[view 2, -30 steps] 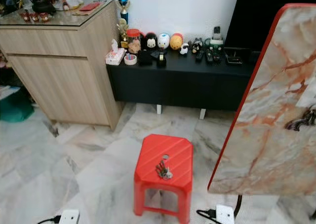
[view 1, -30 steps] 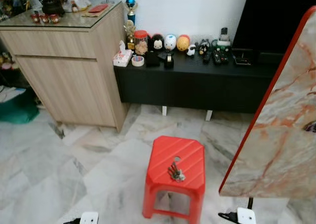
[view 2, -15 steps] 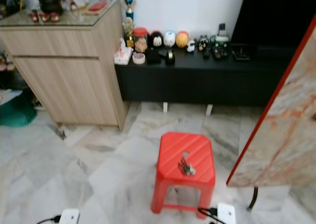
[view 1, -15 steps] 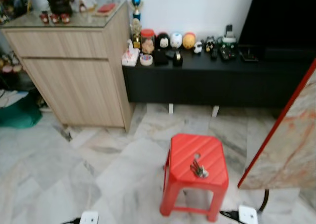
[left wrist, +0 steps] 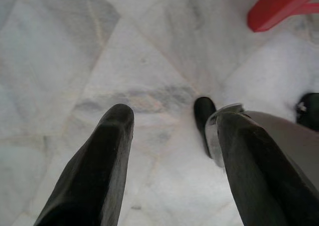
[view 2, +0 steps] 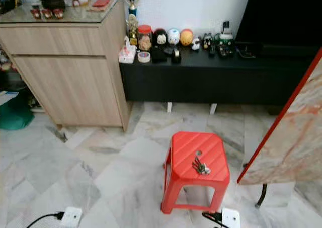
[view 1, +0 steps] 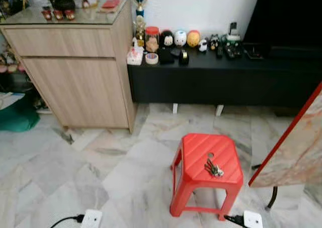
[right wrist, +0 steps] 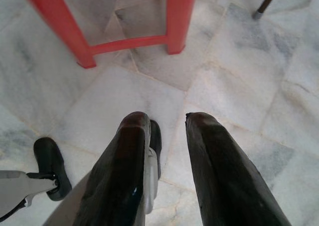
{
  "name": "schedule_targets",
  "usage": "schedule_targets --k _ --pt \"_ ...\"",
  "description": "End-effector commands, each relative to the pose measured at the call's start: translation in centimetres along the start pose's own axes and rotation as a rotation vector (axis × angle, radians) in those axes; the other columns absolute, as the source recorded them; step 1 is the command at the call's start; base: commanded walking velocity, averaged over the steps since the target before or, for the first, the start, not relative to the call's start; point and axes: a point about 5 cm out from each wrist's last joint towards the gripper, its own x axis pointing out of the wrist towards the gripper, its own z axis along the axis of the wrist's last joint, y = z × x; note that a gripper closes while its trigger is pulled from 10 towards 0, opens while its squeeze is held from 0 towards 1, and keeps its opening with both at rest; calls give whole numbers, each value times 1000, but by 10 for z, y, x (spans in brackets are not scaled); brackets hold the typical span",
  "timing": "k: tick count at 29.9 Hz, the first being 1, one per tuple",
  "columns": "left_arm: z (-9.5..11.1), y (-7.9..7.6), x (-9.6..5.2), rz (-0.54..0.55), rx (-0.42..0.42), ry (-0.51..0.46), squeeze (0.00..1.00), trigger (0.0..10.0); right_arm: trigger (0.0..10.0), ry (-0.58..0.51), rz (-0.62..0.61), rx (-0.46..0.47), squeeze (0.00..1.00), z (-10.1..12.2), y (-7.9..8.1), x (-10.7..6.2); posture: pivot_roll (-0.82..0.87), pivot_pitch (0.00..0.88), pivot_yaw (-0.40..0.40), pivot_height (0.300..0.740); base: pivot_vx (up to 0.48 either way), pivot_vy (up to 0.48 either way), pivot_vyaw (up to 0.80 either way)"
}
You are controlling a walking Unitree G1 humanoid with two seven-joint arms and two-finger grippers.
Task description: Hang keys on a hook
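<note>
A small bunch of keys (view 1: 213, 168) lies on top of a red plastic stool (view 1: 227, 158) standing on the marble floor in front of me, slightly to the right. My left gripper (left wrist: 169, 126) hangs low over the floor with its fingers spread apart and nothing between them; a red stool leg (left wrist: 279, 6) shows beyond it. My right gripper (right wrist: 167, 123) also hangs over the floor, fingers apart and empty, with the stool's legs (right wrist: 179, 21) just beyond it. No hook can be made out.
A wooden cabinet (view 1: 75, 72) stands at the back left, a low black TV bench (view 1: 226, 82) with small figurines along the wall. A marble-patterned tabletop with a red edge (view 1: 297, 147) leans in at the right. The white boxes (view 1: 90, 219) with cables are parts of my grippers.
The camera has shifted left and back: the stool and keys now sit further right in the picture, and the marble tabletop takes up far less of the right side. The keys stay put.
</note>
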Motion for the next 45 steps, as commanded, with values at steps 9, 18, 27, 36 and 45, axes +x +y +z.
schedule_targets --k 9,18,27,36,45 --pt "1 0 1 39 -123 2 0 10000 10000 -12 -9 6 0 2 -3 0 31 0 -9 740 0 0 0" --pt "2 2 1 43 -133 6 0 10000 10000 -19 6 10 0 1 0 0 27 0 -3 740 0 0 0" --pt "-4 1 0 41 -135 18 0 10000 10000 -18 10 -7 0 1 0 0 29 0 -4 740 0 0 0" --pt "-4 1 0 39 -138 18 0 10000 10000 -31 20 -31 0 3 4 0 30 0 -6 740 249 0 47" --pt "-2 1 0 34 -142 14 0 10000 10000 -36 17 -2 0 5 13 1 28 0 -11 740 324 0 246"
